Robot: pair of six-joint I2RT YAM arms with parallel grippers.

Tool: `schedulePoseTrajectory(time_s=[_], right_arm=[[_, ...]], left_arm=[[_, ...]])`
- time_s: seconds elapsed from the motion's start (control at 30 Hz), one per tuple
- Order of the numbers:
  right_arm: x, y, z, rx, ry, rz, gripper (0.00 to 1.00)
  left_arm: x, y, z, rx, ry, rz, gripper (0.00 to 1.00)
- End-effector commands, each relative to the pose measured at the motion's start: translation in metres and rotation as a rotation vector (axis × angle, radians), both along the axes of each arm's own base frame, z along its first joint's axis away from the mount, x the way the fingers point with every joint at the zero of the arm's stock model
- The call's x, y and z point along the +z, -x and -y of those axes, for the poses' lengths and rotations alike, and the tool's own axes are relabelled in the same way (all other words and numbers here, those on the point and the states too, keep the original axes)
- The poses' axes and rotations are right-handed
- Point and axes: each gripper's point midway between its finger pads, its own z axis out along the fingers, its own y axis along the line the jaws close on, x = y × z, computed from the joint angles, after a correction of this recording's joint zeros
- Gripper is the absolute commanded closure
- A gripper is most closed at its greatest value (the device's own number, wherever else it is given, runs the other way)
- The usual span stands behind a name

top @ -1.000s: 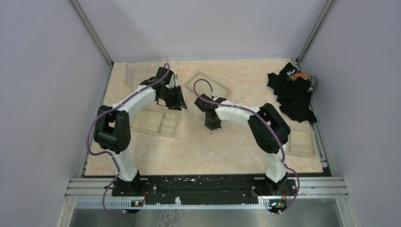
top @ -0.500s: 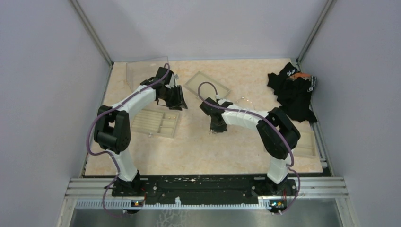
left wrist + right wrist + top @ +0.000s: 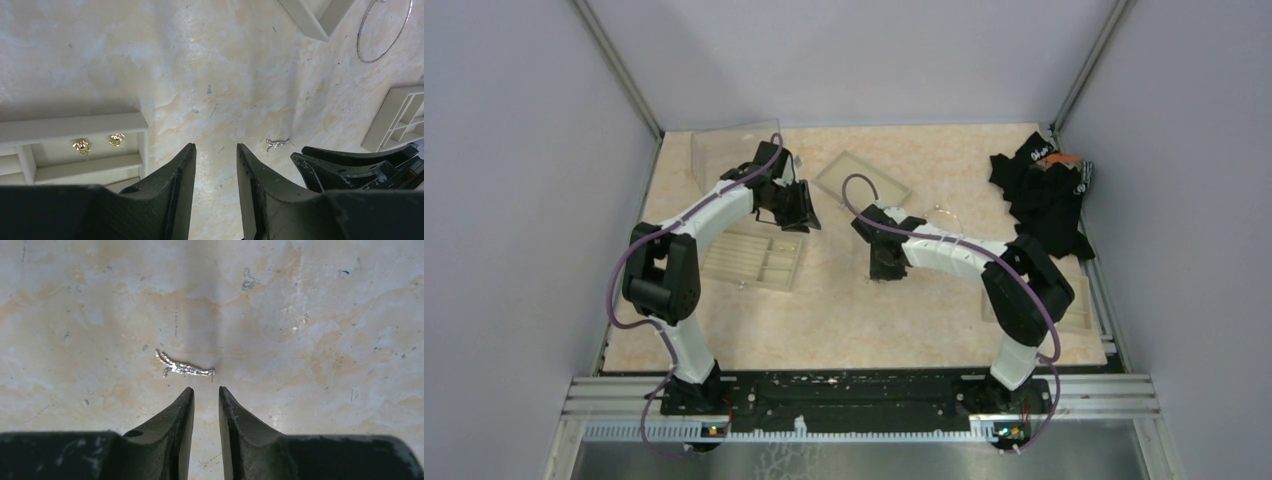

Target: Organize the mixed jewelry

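Note:
The mixed jewelry lies loose on the marbled table. A tiny silver beaded piece (image 3: 183, 368) rests just beyond my right gripper (image 3: 206, 389), whose jaws stand slightly open and hold nothing. The left wrist view shows that same piece (image 3: 278, 144) beside the right fingers (image 3: 350, 167). A thin silver hoop (image 3: 384, 30) lies farther off, behind the right arm (image 3: 942, 213). Two gold studs (image 3: 81, 146) sit in one compartment of the beige tray (image 3: 75, 122). My left gripper (image 3: 215, 146) hovers open and empty next to that tray.
A second beige tray (image 3: 864, 178) lies at the back centre, with a clear lid (image 3: 724, 150) at the back left. A third tray (image 3: 1074, 305) sits at the right edge. A black cloth heap (image 3: 1044, 200) fills the back right corner.
My right gripper was shut and has now parted its jaws. The right arm has shifted slightly right and risen a little over the table. The left arm has not moved.

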Motion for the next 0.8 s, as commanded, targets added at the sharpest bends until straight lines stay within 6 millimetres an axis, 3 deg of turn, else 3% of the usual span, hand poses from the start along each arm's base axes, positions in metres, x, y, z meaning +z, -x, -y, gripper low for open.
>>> schedulePoseTrajectory(time_s=[0.0,0.17,0.37,0.77], right_arm=[[0.022,-0.01,-0.022,0.1,-0.091,0.043,0.73],[0.016,-0.012,-0.034,0.213,-0.09,0.021,0.7],[0.014,-0.021,-0.028,0.205,-0.006,0.005,0.63],[0.002,-0.023,-0.04,0.205,-0.02,-0.037,0.63]], left_arm=[[0.017,-0.003,0.0,0.009,0.025,0.04,0.58],[0.018,-0.004,0.0,0.009,0.023,0.042,0.58],[0.018,-0.005,0.0,0.011,0.019,0.043,0.58],[0.015,-0.005,-0.001,0.013,0.011,0.039,0.58]])
